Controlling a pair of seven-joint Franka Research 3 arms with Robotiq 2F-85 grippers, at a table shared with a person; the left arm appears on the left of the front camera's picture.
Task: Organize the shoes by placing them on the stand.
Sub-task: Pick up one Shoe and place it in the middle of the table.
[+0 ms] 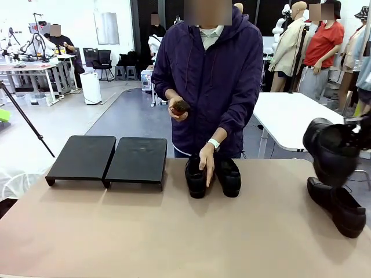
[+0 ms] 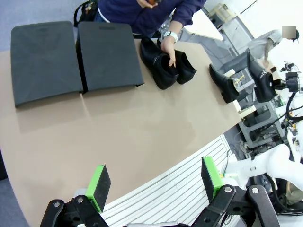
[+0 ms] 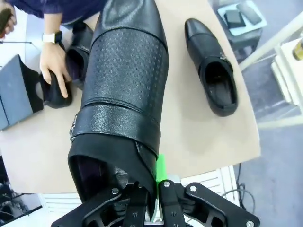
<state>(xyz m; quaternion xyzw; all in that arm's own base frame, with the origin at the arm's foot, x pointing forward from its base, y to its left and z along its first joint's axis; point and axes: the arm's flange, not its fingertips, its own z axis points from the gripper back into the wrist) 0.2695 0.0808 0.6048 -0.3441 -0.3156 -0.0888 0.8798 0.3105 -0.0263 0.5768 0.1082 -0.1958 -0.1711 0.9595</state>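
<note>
Right wrist view: right claw [image 3: 158, 177] clamped on heel of raised shoe [image 3: 125, 80], carry step. Left claw [image 2: 155, 179] wide open, empty. Next: cross to bare stand [image 1: 136, 159], front frame left.

held shoe [image 3: 128, 71]: black; glossy smooth toe, fine dotted perforation pattern over the vamp, pebbled-grain strap with a small silver buckle; lone shoe [image 3: 213, 71] on the table: glossy black with a small buckled strap, dark inside; pair of shoes [image 1: 213, 176] at the far edge: same glossy black; stand [image 1: 107, 157]: matte black, both platforms plain; tabletop [image 1: 174, 231]: plain beige, slightly pinkish; left gripper [image 2: 154, 184]: black, pads [image 2: 98, 185] bright green; right gripper [image 3: 152, 182]: black, a sliver of green pad beside the shoe's heel; person's jacket [image 1: 214, 75]: dark purple, pale collar under it; wristband [image 1: 214, 143]: white; small item the person holds [image 1: 179, 106]: brown; ribbed panel [image 2: 175, 189] below the table edge: white, parallel grooves
</note>
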